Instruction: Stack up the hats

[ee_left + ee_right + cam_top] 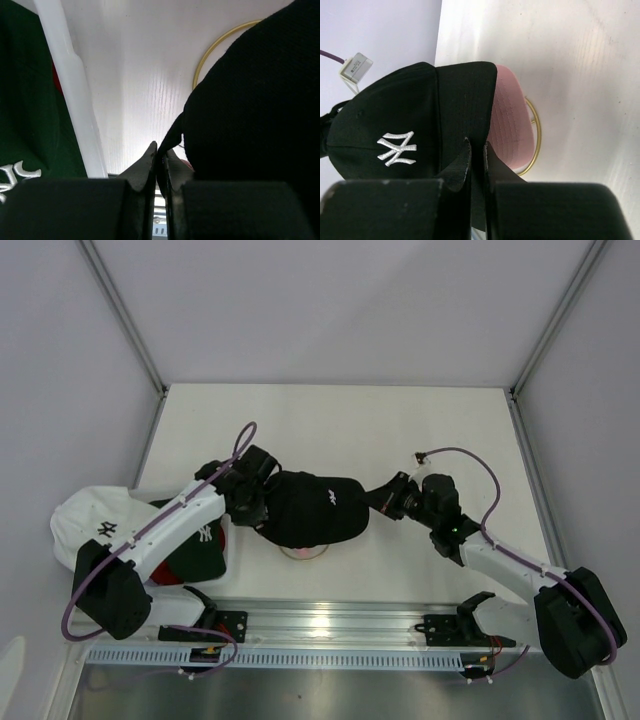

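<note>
Left claw [158, 151]: jaws drawn almost together, pinching a thin flap of fabric at the rear edge of the black cap [310, 508]. Right claw [476, 148]: jaws narrowed onto the brim of the same cap, the brim's edge caught between the two fingers. The two claws thus hold the black cap from opposite sides, left claw at its back, right claw at its peak.

The black cap, with its white NY logo, sits at the middle of the tabletop [400, 430], toward the near edge. The underside of its brim is pink. The cap is over a gold ring stand [536, 145], of which only an arc shows on either side.

At the left edge of the tabletop, a white cap [85, 520] lies partly under the left arm. Just beside it, toward the centre, lies a dark green cap [195, 552] with a sliver of red cap [57, 82] at its rim. The left arm crosses above these three and hides much of them from overhead.
</note>
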Tool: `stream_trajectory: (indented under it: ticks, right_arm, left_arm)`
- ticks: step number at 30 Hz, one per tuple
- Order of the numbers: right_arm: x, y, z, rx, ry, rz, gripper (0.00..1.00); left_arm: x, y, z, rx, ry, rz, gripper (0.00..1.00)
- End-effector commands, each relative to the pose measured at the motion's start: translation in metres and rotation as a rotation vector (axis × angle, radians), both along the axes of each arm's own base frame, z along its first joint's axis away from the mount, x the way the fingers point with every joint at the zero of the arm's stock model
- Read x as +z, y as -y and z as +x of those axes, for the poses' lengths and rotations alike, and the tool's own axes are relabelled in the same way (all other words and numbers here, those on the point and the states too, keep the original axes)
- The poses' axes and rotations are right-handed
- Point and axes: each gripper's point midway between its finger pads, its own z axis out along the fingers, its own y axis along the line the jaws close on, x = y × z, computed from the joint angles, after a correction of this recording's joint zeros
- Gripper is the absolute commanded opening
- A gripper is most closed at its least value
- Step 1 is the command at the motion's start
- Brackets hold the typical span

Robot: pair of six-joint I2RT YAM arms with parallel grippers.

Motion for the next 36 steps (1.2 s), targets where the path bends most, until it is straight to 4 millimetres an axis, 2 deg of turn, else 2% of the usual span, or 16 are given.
stream_trajectory:
  ticks: [1,6,10,11,16,21,26,30,33,34,36]
  right_arm:
    - [-0.053,0.015,-0.012,0.033,-0.017,-0.211,0.00]
    - [-0.082,0.028,-0.015,0.037,-0.026,-0.320,0.00]
    - [-0.100,0.037,-0.013,0.002,-0.060,-0.374,0.00]
    - [-0.102,0.038,-0.013,-0.005,-0.070,-0.379,0.00]
    - [-0.097,0.051,-0.008,-0.087,-0.085,-0.397,0.00]
    - [-0.088,0.062,-0.006,-0.160,-0.071,-0.397,0.05]
    - [-0.096,0.072,-0.003,-0.181,-0.100,-0.420,0.08]
    - [-0.091,0.073,0.003,-0.175,-0.088,-0.410,0.11]
    - [-0.085,0.074,0.008,-0.175,-0.074,-0.431,0.19]
    - [-0.077,0.074,0.012,-0.173,-0.064,-0.442,0.28]
    - [-0.068,0.074,0.017,-0.173,-0.049,-0.450,0.34]
  left_arm:
    - [-0.001,0.006,0.021,-0.028,0.076,-0.010,0.08]
    - [-0.001,0.005,0.034,-0.056,0.125,0.015,0.03]
    - [-0.002,0.008,0.052,-0.102,0.189,0.035,0.01]
    - [0.002,0.013,0.061,-0.123,0.211,0.030,0.01]
    - [0.018,0.025,0.090,-0.198,0.283,0.046,0.03]
    - [0.013,0.039,0.115,-0.252,0.282,0.063,0.02]
    - [0.011,0.052,0.122,-0.267,0.266,0.024,0.05]
    - [0.027,0.048,0.120,-0.253,0.297,0.016,0.19]
    - [0.047,0.044,0.115,-0.263,0.335,0.008,0.43]
    - [0.055,0.040,0.116,-0.251,0.349,0.024,0.60]
    - [0.070,0.032,0.110,-0.246,0.352,0.044,0.68]
